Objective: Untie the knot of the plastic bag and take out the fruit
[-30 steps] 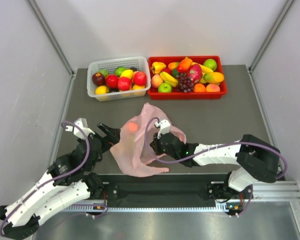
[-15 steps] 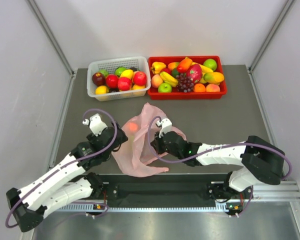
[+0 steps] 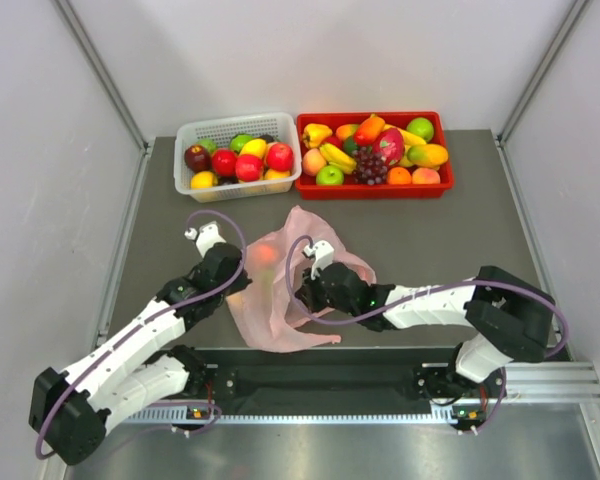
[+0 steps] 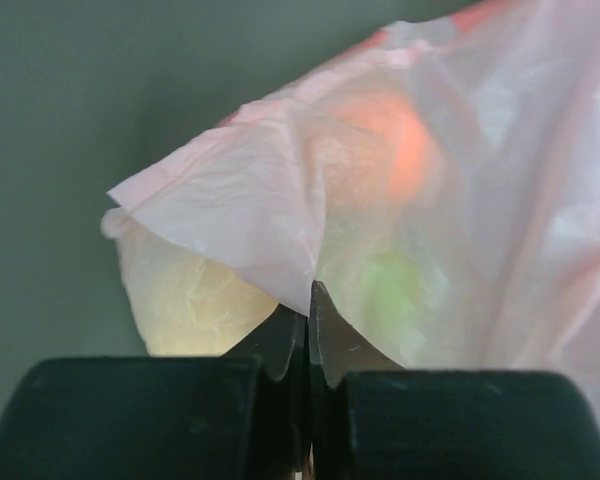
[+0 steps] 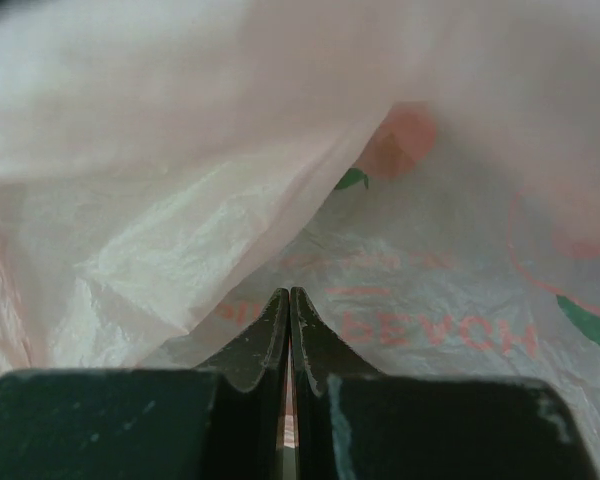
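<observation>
The top view looks down from high behind; both wrist views closely face the translucent pink plastic bag (image 3: 268, 305), sharing it.

Dark grey worktop (image 3: 460, 240) enclosed by plain white walls (image 3: 330, 50) left, right and far; aluminium struts (image 3: 101, 70) mark the far corners.

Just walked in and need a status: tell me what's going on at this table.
The robot is working a thin, translucent pink plastic bag on the grey table. The left gripper is shut on one edge of it; the right gripper pinches its film from the other side. An orange-red fruit glows through the plastic, not yet taken out. I cannot make out the knot.
</observation>
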### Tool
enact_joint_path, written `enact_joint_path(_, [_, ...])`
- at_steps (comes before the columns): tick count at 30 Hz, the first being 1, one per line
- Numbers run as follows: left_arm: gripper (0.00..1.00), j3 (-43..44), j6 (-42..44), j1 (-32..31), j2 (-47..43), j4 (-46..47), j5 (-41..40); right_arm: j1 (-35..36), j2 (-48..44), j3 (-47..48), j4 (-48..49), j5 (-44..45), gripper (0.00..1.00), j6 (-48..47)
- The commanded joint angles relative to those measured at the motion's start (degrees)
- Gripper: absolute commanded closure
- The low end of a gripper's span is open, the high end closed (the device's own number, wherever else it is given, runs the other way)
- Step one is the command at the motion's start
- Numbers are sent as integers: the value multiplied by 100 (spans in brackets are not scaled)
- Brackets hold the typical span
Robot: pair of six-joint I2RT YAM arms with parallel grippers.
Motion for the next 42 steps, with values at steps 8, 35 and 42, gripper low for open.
enact_joint_path(8, [100,524,414,-20,236,1593,1949,-220,-312,-161,167,737,100,308])
enact_joint_path(35, [100,-301,441,-327,-220,1357,1767,-519,-1376,-574,-695,1739,51,-34])
enact_joint_path(42, [100,-539,362,-318,-177,1576,1836,-519,-1236,-539,-915,1731,9,-149])
